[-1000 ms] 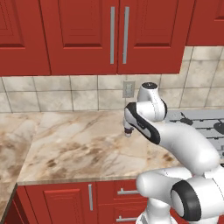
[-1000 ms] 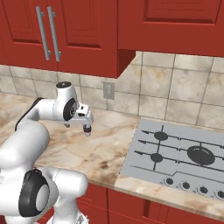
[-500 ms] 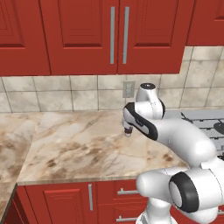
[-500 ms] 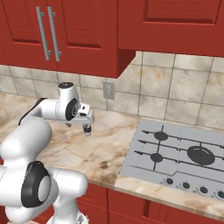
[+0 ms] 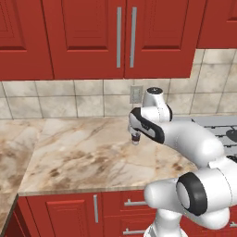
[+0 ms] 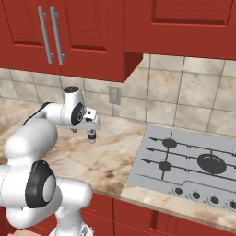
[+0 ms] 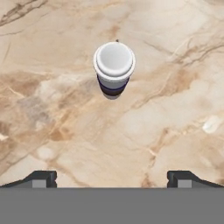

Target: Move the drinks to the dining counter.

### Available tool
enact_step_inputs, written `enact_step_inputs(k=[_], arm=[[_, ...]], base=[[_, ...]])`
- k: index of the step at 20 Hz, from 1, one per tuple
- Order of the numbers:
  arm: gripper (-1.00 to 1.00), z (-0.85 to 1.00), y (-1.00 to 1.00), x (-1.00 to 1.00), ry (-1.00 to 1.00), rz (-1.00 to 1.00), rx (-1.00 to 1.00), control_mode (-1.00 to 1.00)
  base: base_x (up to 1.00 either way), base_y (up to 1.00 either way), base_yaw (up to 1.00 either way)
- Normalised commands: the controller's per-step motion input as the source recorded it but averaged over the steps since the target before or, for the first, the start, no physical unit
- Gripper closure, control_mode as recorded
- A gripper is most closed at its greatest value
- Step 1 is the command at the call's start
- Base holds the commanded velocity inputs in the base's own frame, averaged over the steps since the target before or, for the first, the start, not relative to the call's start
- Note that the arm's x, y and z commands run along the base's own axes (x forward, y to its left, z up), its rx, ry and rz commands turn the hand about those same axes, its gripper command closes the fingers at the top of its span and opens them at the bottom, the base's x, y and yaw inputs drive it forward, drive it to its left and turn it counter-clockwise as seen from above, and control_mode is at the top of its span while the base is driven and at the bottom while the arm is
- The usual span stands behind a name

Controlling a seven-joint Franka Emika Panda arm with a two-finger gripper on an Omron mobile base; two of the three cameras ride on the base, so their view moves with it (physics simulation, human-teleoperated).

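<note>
One of the drinks, a small white container [image 7: 113, 70] with a dark band, stands upright on the beige marble worktop [image 7: 175, 109]. In the hand view it sits above the middle, seen from over its white lid. My gripper [image 7: 113, 178] hangs above it, open wide, with nothing between the fingertips [image 7: 43, 177]. In the base views the container [image 5: 135, 138] [image 6: 91, 135] shows as a small thing right under the arm's bent hand, near the tiled wall. The dining counter is out of view.
Red wall cabinets [image 5: 125, 37] hang over the worktop, and a wall outlet [image 5: 135, 94] sits just behind the hand. A steel gas hob [image 6: 189, 159] lies to the right. Red base cabinets [image 5: 92, 208] run under the front edge.
The arm's elbow and shoulder have swung a little, while the hand stays over nearly the same spot above the container. The jaws remain open.
</note>
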Motion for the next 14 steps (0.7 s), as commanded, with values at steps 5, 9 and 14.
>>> enact_step_inputs(k=[5, 9, 14], arm=[[-1.00, -0.06, 0.00, 0.17, 0.00, 0.00, 0.00, -1.00], [-1.00, -0.07, 0.00, 0.17, 0.00, 0.00, 0.00, -1.00], [-1.00, -0.05, 0.00, 0.15, 0.00, 0.00, 0.00, -1.00]], base=[[0.00, 0.00, 0.00], [0.00, 0.00, 0.00], [0.00, 0.00, 0.00]])
